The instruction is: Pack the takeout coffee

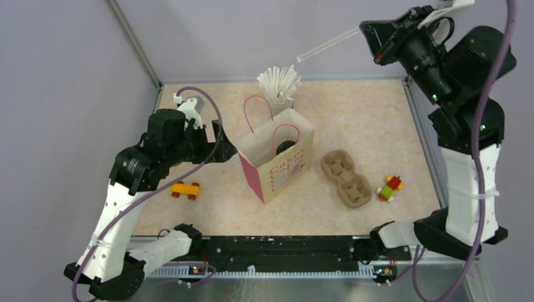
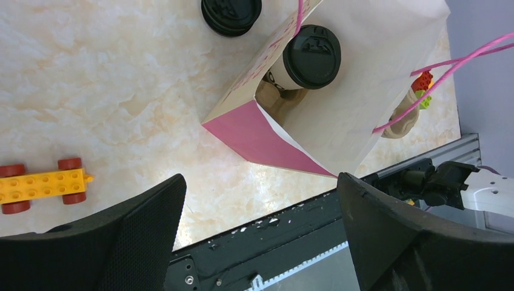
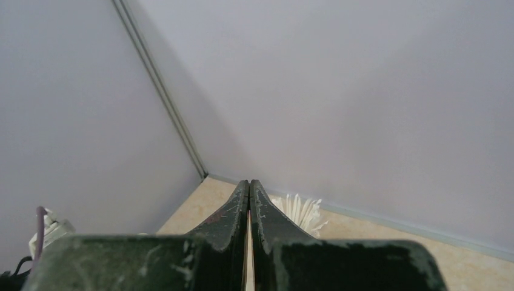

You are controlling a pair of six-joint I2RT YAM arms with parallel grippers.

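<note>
The left claw [image 2: 260, 180] stands wide open with nothing between its fingers, hovering at the left side of the paper bag [image 1: 286, 170] in the middle of the top view. One coffee cup [image 2: 311, 56] with a black lid stands upright inside the bag, in the upper middle of the left wrist view, with brown cardboard at its base. A stack of black lids sits on the table [image 2: 91, 79] just outside the bag, at that view's top edge. The right claw [image 3: 249, 182] is raised in the upper right of the top view, fingers pressed together on a white straw [image 1: 327, 44] that sticks out to the left. Behind the bag is a cup of straws [image 1: 279, 85]. To the bag's right lie a cardboard carrier [image 1: 346, 178] and toy blocks [image 1: 390, 187], and a yellow toy car [image 1: 185, 189] lies at lower left.
</note>
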